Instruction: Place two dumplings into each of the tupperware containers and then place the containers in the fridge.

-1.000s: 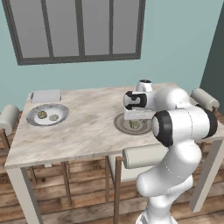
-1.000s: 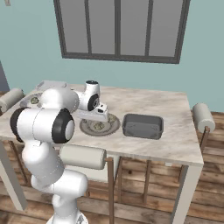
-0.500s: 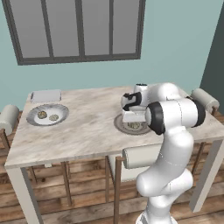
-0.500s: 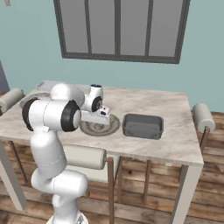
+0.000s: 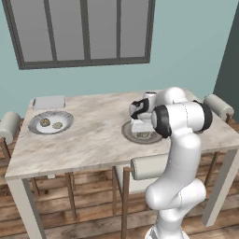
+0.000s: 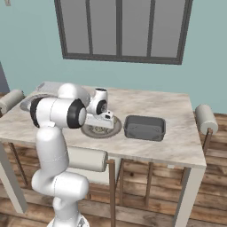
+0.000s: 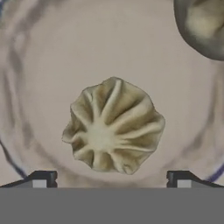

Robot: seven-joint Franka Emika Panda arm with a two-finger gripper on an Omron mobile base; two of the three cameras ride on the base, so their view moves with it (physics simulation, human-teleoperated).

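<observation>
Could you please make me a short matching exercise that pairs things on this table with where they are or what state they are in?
Things:
1. gripper
2. dark grey container
3. far plate
4. pleated dumpling

Places or states:
A. holds two dumplings, away from the arm
B. empty, beside the near plate
C. open, straight above a dumpling
D. between the fingertips in the hand view

Pairs: 1-C, 2-B, 3-A, 4-D

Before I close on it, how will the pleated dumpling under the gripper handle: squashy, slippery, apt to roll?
The dumpling looks soft, its folded pleats suggesting it may dent if squeezed hard. Small and low, it is probably light and unlikely to roll. It sits centred between the open gripper fingertips on a smooth plate, so it might slide if nudged.
</observation>
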